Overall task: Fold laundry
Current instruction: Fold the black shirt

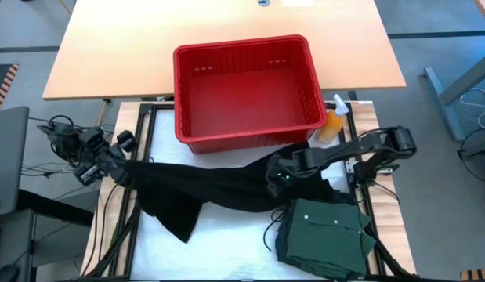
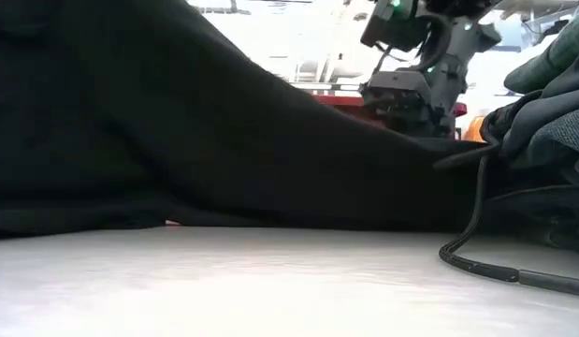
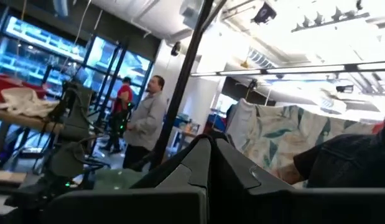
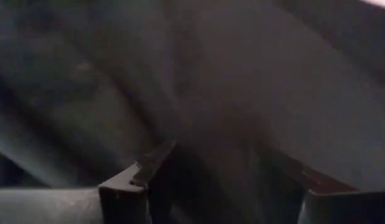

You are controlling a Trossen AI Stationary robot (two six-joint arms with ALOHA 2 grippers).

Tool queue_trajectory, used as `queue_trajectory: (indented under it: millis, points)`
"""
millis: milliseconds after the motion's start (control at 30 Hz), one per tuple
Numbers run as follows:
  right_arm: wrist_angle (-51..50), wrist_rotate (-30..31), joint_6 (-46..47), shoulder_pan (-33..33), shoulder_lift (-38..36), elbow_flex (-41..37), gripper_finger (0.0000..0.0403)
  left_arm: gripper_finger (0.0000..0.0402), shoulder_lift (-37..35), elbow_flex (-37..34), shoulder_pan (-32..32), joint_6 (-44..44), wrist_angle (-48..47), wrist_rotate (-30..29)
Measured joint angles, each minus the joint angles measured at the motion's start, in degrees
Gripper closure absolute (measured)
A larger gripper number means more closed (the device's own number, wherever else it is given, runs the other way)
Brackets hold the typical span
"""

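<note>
Spreading the black garment (image 1: 203,192) flat, apparently, ahead of any fold; stretched in a band across the table's centre, just below the red basket (image 1: 246,90), one flap drooping toward seven o'clock. Left gripper (image 1: 126,168) at nine o'clock, clamped shut on the cloth's end. Right gripper (image 1: 283,178) near three o'clock, fingers (image 4: 127,180) apart over dark fabric, nothing held (from its wrist view). Next: probably closing on that end, then pulling taut. Folded green shirt (image 1: 327,235) parked at five o'clock.
</note>
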Motion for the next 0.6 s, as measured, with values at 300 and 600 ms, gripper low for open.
queue_trajectory:
  millis: [300, 600]
  points:
    - [-2.4, 0.7, -2.8, 0.7, 0.4, 0.0, 0.0183, 0.0402, 0.0, 0.0, 0.0, -5.9, -5.2, -2.8]
    - [1.3, 8.4, 7.3, 6.6, 0.4, -8.1, 0.0186, 0.0402, 0.0, 0.0, 0.0, -6.9, -5.6, -6.7]
